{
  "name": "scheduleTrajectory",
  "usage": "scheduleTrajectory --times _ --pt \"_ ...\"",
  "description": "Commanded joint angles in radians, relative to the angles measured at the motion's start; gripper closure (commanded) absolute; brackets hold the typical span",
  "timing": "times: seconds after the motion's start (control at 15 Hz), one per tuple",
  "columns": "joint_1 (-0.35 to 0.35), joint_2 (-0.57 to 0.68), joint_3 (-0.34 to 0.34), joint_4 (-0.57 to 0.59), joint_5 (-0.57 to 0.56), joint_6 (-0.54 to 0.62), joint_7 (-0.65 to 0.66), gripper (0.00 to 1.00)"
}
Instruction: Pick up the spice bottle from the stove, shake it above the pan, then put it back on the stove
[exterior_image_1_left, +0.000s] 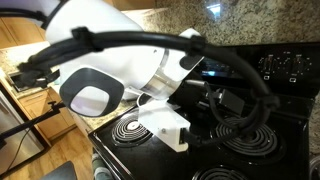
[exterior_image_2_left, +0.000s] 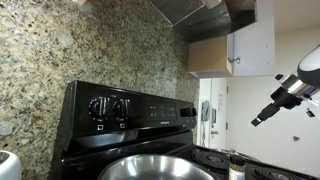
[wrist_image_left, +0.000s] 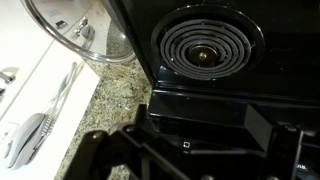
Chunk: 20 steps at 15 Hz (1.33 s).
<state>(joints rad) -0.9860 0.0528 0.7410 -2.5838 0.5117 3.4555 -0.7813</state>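
High over the far end of the stove (exterior_image_2_left: 130, 112), the gripper (exterior_image_2_left: 259, 120) hangs in open air in an exterior view, its fingers spread wide with nothing between them; that width suits an approach, since the jar can only be taken if the jaws pass either side of it. Well below the fingers and off to their side, the spice bottle (exterior_image_2_left: 237, 166) stands upright on the glossy black top, dark cap up, just beside the pan (exterior_image_2_left: 160, 168) yet apart from its rim, as far as I can tell; upright, it offers its round wall to a sideways pinch. The pan sits farther from the fingers than the bottle does, so the carry afterwards looks short. In the wrist view a coil burner (wrist_image_left: 205, 50) lies ahead of the fingers, with granite counter (wrist_image_left: 112, 100) off to one side; the bottle does not show there, so the wrist seems not yet aimed at it. My judgement: the pickup has not begun; the next move calls for a descent toward the bottle, with care not to tip it or knock the pan.
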Motion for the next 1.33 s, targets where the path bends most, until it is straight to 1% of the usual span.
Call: scheduleTrajectory --times 0.0,0.2,0.27,0.4,0.67,1.0,1.13,1.27 --pt "0.0 0.0 0.0 0.0 0.0 0.0 0.0 0.0" --pt "0.0 0.0 0.001 0.0 0.0 0.0 0.0 0.0" --pt "0.004 -0.018 0.003 0.001 0.018 0.0 0.011 0.0" --pt "0.021 -0.033 0.001 -0.018 0.049 -0.011 -0.014 0.0" --pt "0.053 -0.039 0.013 -0.062 0.046 0.0 0.006 0.0" --pt "0.132 -0.035 0.051 -0.12 0.045 0.0 0.054 0.0" --pt "0.169 -0.001 0.062 -0.13 0.04 0.0 0.058 0.0" --pt "0.197 0.048 0.073 -0.114 0.001 0.0 0.076 0.0"
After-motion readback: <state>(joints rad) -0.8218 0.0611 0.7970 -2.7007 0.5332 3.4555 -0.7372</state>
